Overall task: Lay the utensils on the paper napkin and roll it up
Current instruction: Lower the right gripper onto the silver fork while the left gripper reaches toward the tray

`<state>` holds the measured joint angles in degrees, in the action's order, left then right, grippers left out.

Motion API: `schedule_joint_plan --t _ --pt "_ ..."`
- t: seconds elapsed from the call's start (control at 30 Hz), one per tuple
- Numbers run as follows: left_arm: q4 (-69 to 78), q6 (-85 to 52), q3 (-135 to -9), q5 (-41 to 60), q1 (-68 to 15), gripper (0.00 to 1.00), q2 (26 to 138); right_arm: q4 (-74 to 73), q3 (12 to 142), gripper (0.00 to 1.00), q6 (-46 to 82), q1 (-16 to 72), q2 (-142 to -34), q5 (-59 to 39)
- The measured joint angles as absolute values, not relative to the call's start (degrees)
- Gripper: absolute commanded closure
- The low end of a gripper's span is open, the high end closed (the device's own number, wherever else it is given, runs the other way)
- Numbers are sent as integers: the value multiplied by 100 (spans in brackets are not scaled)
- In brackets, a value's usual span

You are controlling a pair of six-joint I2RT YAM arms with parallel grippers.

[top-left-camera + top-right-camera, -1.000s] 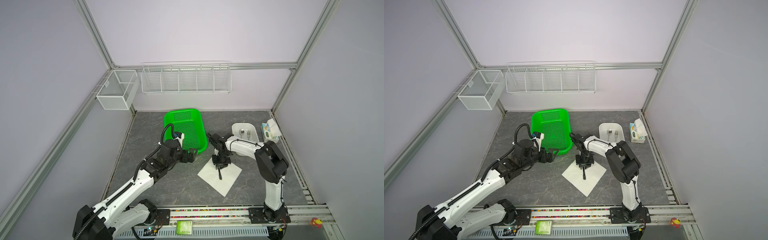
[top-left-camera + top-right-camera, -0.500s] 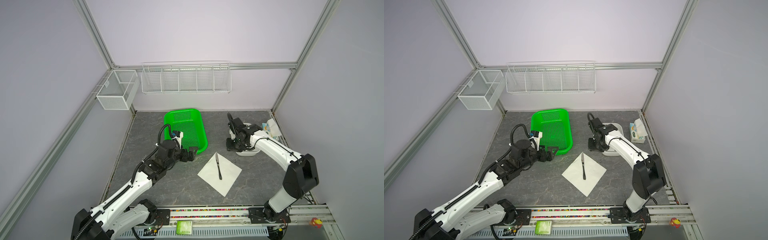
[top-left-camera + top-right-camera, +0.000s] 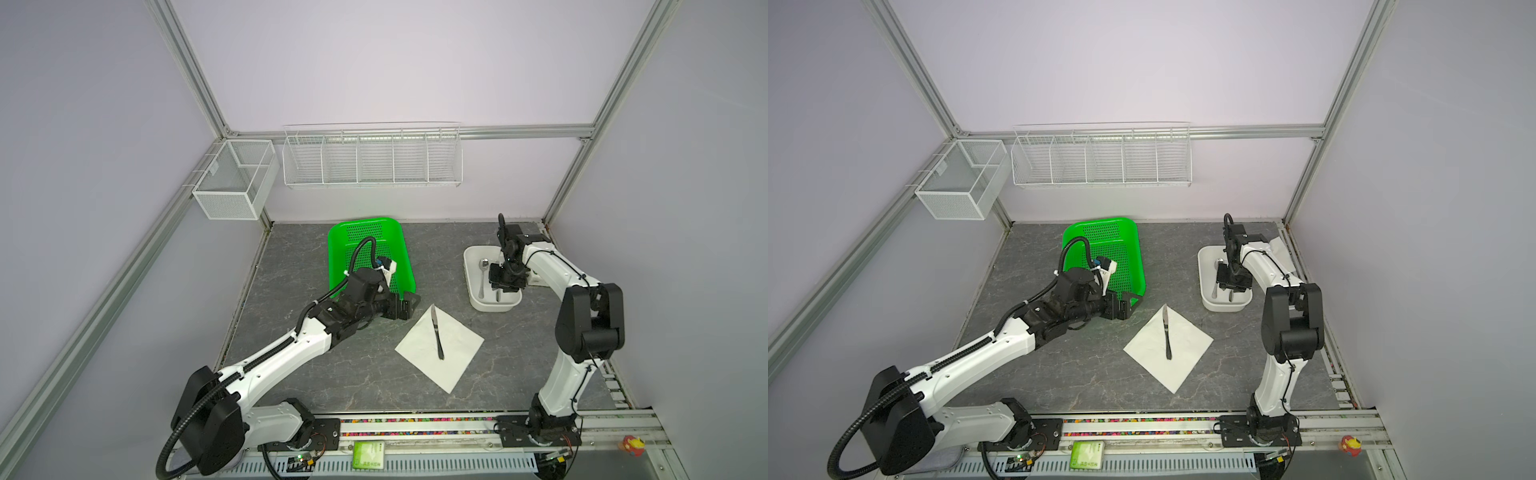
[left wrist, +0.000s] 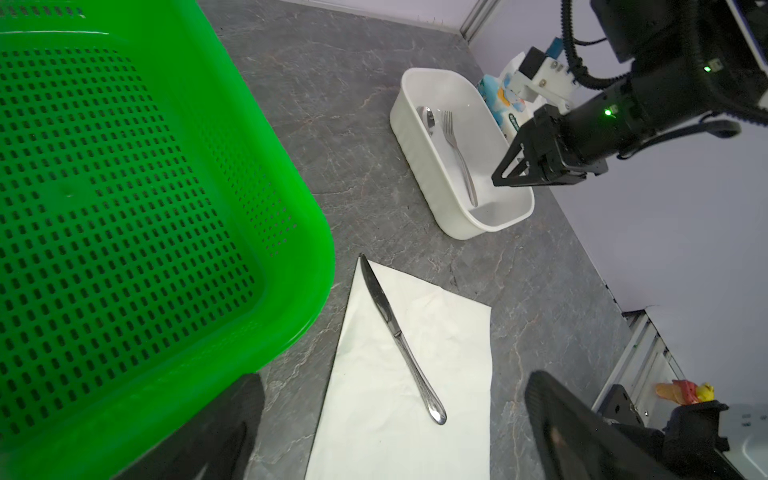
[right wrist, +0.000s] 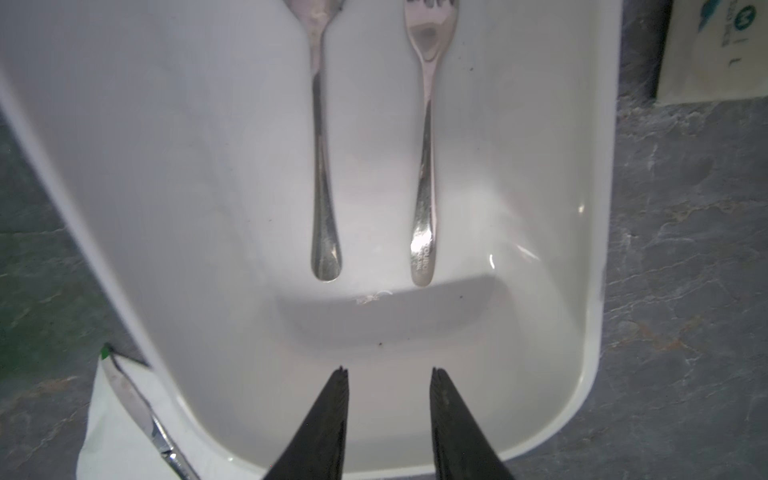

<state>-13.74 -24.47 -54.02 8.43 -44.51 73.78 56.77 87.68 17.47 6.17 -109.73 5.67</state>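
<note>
The white paper napkin (image 3: 439,347) (image 3: 1169,351) lies as a diamond on the grey table, and the knife (image 3: 437,332) (image 4: 399,336) rests on it, blade toward the back. The spoon (image 5: 322,166) and the fork (image 5: 424,166) lie side by side in a white tub (image 3: 473,299) (image 4: 440,216). My right gripper (image 5: 386,374) (image 3: 505,286) hangs over the tub's near end, just short of the handle ends. Its jaws are open with nothing between them. My left gripper (image 3: 409,305) (image 4: 390,436) stands wide open and empty, held well above the table off the napkin's left corner.
A green perforated basket (image 3: 370,249) (image 4: 124,208) sits right behind my left gripper. A blue-and-white tissue pack (image 4: 498,99) (image 5: 706,41) stands beyond the tub by the right wall. Wire racks (image 3: 372,160) hang on the back wall.
My right gripper has left the knife lying on the napkin and swung back and right to the white tub. The left arm has moved a little to the right.
</note>
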Motion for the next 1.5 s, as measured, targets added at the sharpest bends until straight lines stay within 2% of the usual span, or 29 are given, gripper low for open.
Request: schedule_joint_plan --t 0.63,0.93,1.03,1.23,1.5 --pt "-1874 -2362 -7456 958 -5330 1 9640 6322 10766 67 1260 384 -12947 473" --pt "-1966 -2418 -8184 1125 -5376 1 10237 6567 10916 68 1149 370 -13181 534" --pt "-1957 -2484 -8241 1181 -5387 1 10289 6591 10914 72 1107 346 -13242 467" --pt "-1820 -2814 -8584 1330 -5406 1 10659 6600 10916 72 1041 274 -13257 333" --pt "-1682 -3085 -8648 1505 -5406 1 10853 6965 11598 73 982 222 -13659 338"
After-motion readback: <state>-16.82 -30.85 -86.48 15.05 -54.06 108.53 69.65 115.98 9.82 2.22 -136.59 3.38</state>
